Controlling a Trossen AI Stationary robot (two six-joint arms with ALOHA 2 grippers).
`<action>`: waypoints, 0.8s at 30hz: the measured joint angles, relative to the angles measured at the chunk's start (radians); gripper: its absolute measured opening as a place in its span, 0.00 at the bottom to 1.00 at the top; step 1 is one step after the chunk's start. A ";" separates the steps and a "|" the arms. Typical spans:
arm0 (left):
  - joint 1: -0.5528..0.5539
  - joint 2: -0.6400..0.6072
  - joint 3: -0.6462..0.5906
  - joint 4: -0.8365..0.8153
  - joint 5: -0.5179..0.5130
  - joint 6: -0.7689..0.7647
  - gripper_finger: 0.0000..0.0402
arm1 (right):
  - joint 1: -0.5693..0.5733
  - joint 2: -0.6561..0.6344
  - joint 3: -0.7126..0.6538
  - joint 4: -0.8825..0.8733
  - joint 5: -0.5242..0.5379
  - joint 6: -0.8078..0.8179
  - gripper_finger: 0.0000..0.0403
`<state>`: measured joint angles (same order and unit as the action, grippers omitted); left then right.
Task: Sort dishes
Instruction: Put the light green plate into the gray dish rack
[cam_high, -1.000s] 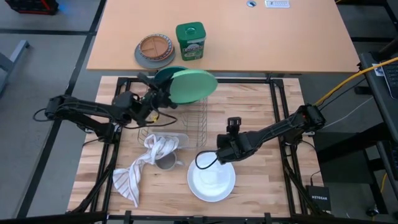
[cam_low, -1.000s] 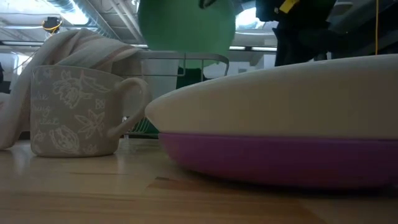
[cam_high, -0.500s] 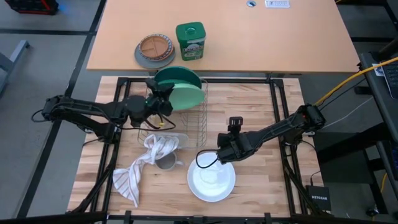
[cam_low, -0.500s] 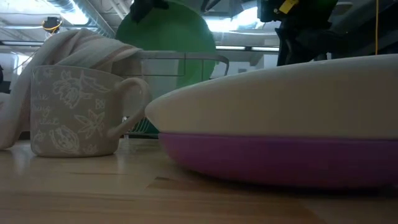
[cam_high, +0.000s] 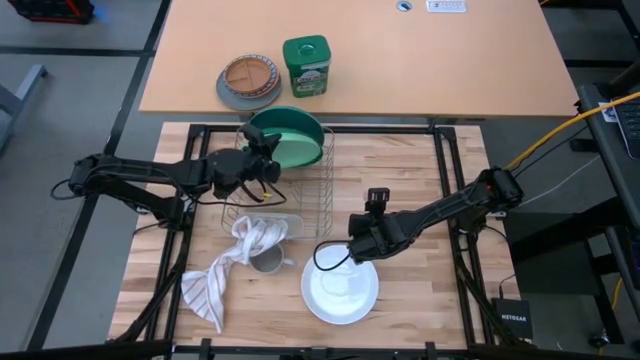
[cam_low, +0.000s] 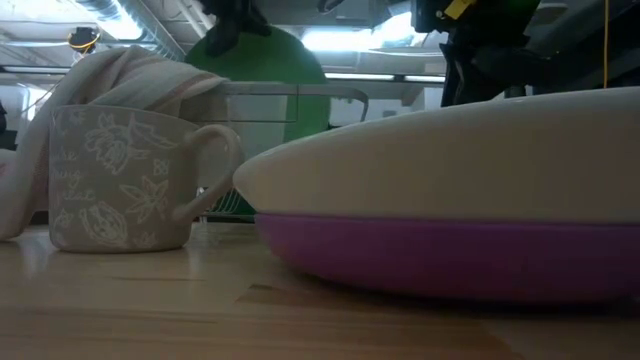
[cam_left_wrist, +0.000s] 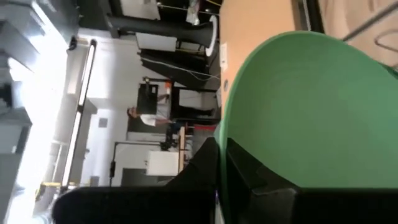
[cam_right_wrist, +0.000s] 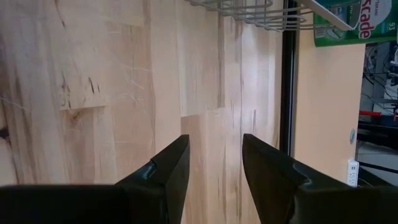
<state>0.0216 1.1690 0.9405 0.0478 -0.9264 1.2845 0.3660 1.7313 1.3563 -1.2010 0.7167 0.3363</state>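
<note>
My left gripper (cam_high: 262, 163) is shut on a teal-green plate (cam_high: 298, 150), which stands on edge in the wire dish rack (cam_high: 300, 195). It also shows in the low view (cam_low: 270, 80) and the left wrist view (cam_left_wrist: 311, 112). A darker green plate (cam_high: 285, 120) stands in the rack just behind it. A white plate (cam_high: 340, 290) lies on a purple plate (cam_low: 450, 250) at the table's near middle. My right gripper (cam_high: 354, 248) is open and empty over the white plate's far edge; it also shows in the right wrist view (cam_right_wrist: 214, 162). My left gripper pinches the teal-green plate's rim (cam_left_wrist: 231, 134) between its two fingers, on the plate's left side. It comes from the table's left, roughly level. The plate stands nearly upright inside the rack; whether its lower edge rests on the wires is hidden.
A patterned mug (cam_high: 268, 262) and a striped cloth (cam_high: 225, 270) lie near the rack's near side. A tan and grey divided plate (cam_high: 248, 80) and a green container (cam_high: 306, 66) stand on the far table. Bare wood lies right of the rack.
My left gripper has gone down and turned with the teal-green plate. The plate has tipped from slanting above the rack to nearly upright, and has sunk into the rack in front of the darker green plate.
</note>
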 joint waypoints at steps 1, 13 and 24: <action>0.001 0.001 0.000 -0.001 0.000 0.014 0.00 | 0.000 0.000 0.000 0.000 0.000 0.000 0.38; 0.001 0.050 0.000 0.010 0.008 0.131 0.00 | 0.000 0.000 -0.001 0.029 0.009 0.000 0.38; 0.001 0.061 0.000 0.147 0.046 0.234 0.00 | 0.000 0.000 -0.001 0.030 0.009 0.000 0.38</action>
<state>0.0230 1.2301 0.9401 0.1947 -0.8801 1.5190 0.3660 1.7313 1.3556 -1.1713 0.7254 0.3359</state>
